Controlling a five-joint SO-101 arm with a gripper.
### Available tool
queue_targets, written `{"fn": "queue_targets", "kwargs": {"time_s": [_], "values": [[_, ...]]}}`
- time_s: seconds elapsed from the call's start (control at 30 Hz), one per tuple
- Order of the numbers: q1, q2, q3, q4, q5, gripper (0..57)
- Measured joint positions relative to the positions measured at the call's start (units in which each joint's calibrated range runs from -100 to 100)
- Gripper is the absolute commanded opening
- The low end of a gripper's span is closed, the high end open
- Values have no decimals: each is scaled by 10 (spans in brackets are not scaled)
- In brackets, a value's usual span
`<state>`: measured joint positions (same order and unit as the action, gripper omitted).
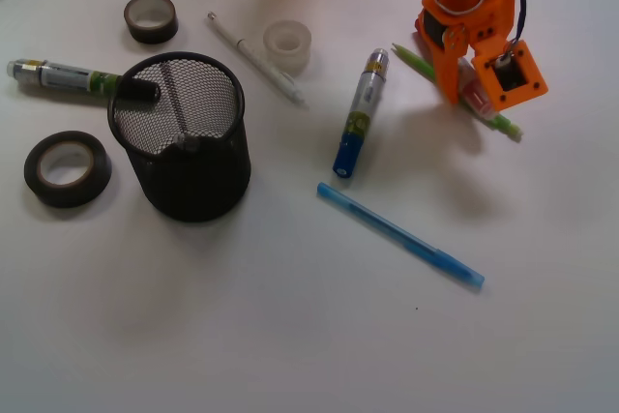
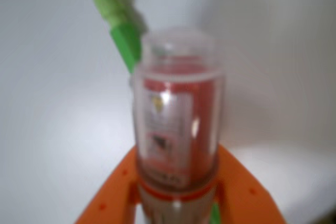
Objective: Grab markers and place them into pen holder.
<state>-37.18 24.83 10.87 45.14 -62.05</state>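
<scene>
My orange gripper is at the upper right, shut on the red-capped marker. In the wrist view the marker's clear rear end and whitish label fill the space between the orange jaws of the gripper. I cannot tell whether it is off the table. The blue-capped marker lies in the middle, apart from the gripper. Left of the black mesh pen holder lies the black-capped marker, its cap at the holder's rim. The holder has no marker inside.
A thin green pen lies under and beside the held marker. A thin blue pen lies in front, a white pen behind the holder. Two dark tape rolls and a clear roll are around.
</scene>
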Motion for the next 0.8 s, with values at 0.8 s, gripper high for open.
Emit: {"fn": "queue_targets", "kwargs": {"time_s": [0.8], "values": [[160,-276,-121,53,204,6]]}}
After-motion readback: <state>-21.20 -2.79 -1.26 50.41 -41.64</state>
